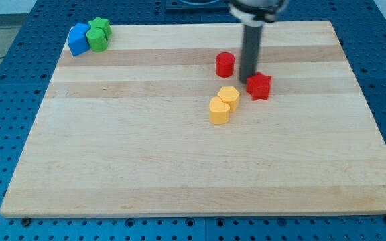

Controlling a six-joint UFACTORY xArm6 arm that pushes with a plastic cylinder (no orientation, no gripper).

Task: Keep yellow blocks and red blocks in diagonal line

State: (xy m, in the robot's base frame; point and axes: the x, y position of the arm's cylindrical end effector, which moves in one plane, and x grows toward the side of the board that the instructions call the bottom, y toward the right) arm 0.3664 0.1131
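My tip (249, 79) touching red star block (259, 86), red cylinder (225, 64) left; no pincer in view

One camera looks down at an angle over the whole wooden board (179, 167)

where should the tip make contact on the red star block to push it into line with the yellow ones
No gripping here, only pushing. The red star block sits right of the two yellow blocks, level with the upper one. My tip is already at its upper-left edge. I'd probably move around to its upper-right side and press on a flat facet rather than a point, so it slides without spinning.
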